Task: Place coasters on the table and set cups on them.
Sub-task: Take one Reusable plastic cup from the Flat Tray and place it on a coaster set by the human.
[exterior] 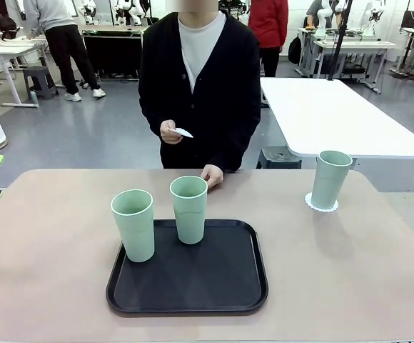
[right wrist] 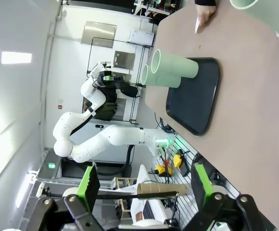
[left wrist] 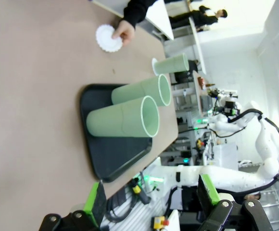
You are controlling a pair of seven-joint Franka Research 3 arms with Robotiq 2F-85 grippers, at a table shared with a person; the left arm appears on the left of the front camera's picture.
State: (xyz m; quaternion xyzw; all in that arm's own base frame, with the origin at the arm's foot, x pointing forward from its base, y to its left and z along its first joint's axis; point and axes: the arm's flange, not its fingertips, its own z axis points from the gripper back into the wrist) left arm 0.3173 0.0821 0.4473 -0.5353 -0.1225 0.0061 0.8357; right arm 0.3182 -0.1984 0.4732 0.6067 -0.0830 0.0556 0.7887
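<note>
Two mint-green cups [exterior: 133, 224] [exterior: 189, 209] stand on a black tray [exterior: 188, 269] in the middle of the beige table [exterior: 43, 243]. A third cup [exterior: 330, 179] stands on a white coaster [exterior: 321, 204] at the far right. The person's hand [left wrist: 125, 31] rests on the table's far edge beyond the tray. Their other hand holds a further coaster [exterior: 183, 132] at chest height. My left gripper [left wrist: 151, 199] is open and off the table's left edge. My right gripper [right wrist: 144, 185] is also open, well back from the tray [right wrist: 197, 96].
A white-topped table [exterior: 335, 114] stands behind the beige one at the right. The person stands close against the far edge. Bare tabletop lies to the left and right of the tray. Other people and tables are farther back in the room.
</note>
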